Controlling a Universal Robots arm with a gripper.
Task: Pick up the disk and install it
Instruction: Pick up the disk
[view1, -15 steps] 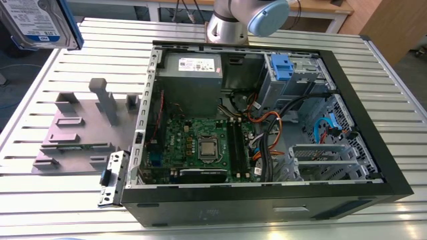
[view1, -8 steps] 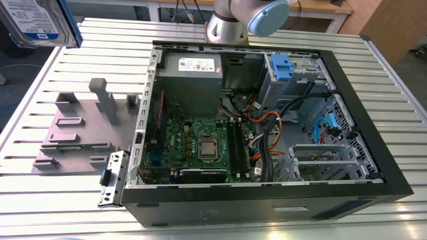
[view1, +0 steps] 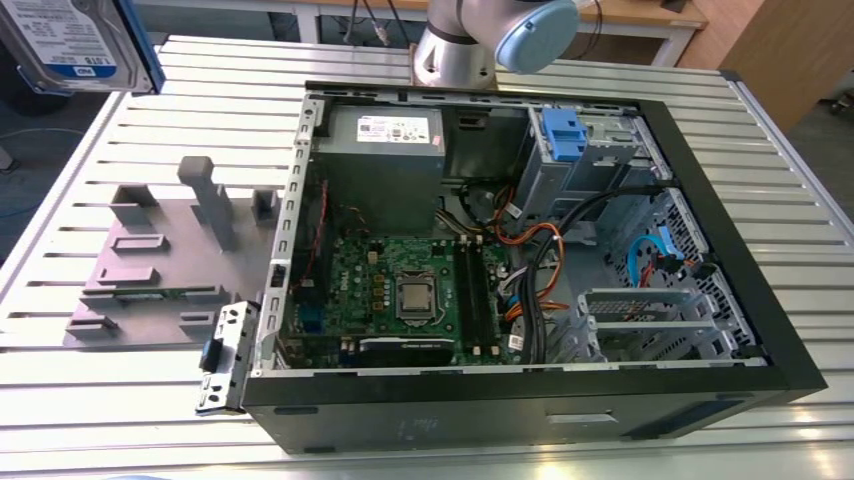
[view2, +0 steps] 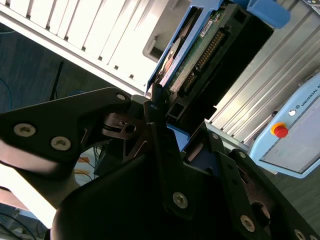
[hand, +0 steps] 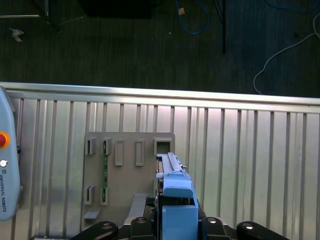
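Observation:
The disk (view1: 70, 42), silver with a white-and-blue label and a blue frame, hangs high at the exterior view's far left, above the table's edge. In the second wrist view the disk (view2: 197, 55) is seen edge-on, its green circuit board and connector showing, and my gripper (view2: 167, 107) is shut on its blue frame. The first wrist view looks down along the disk (hand: 172, 187), whose blue frame sits between the black fingers (hand: 215, 225), above the grey fixture (hand: 125, 160).
An open computer case (view1: 747, 300) lies on the slatted metal table (view1: 134, 400), with a blue drive-bay latch (view1: 561, 135) at its far corner. A grey slotted fixture (view1: 160, 260) stands to the case's left in the exterior view. A teach pendant (view2: 295, 130) lies on the table.

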